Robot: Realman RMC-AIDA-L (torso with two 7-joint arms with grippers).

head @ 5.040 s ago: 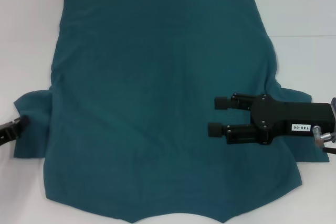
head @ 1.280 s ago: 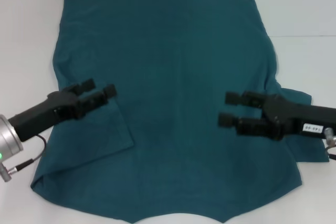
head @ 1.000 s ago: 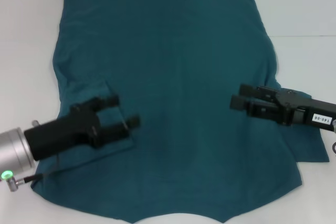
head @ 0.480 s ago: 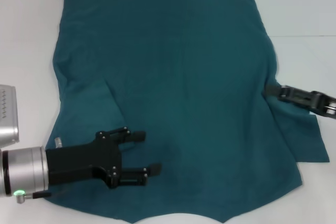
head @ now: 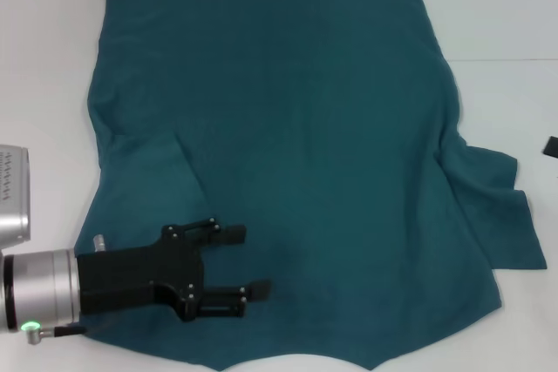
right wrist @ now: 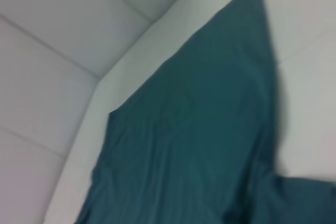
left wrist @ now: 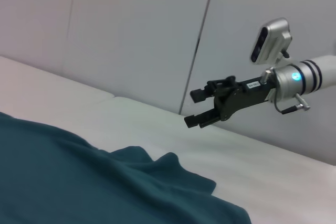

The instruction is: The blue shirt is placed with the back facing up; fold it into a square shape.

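The blue shirt lies spread on the white table, plain side up and far larger than either gripper. Its left sleeve is folded in over the body. The right sleeve lies out to the side, rumpled. My left gripper hovers open over the shirt's near left part, with nothing between its fingers. In the left wrist view my right gripper hangs open in the air beyond the shirt's edge, empty. Only a black sliver of that gripper shows at the head view's right edge.
The white table shows bare on both sides of the shirt and along the far edge. Pale wall panels stand behind the table. The shirt's neckline reaches the bottom of the head view.
The left sleeve, lying out 5 s ago, is now folded in. My left gripper has moved in over the shirt's near left. My right gripper has pulled off the shirt to the right.
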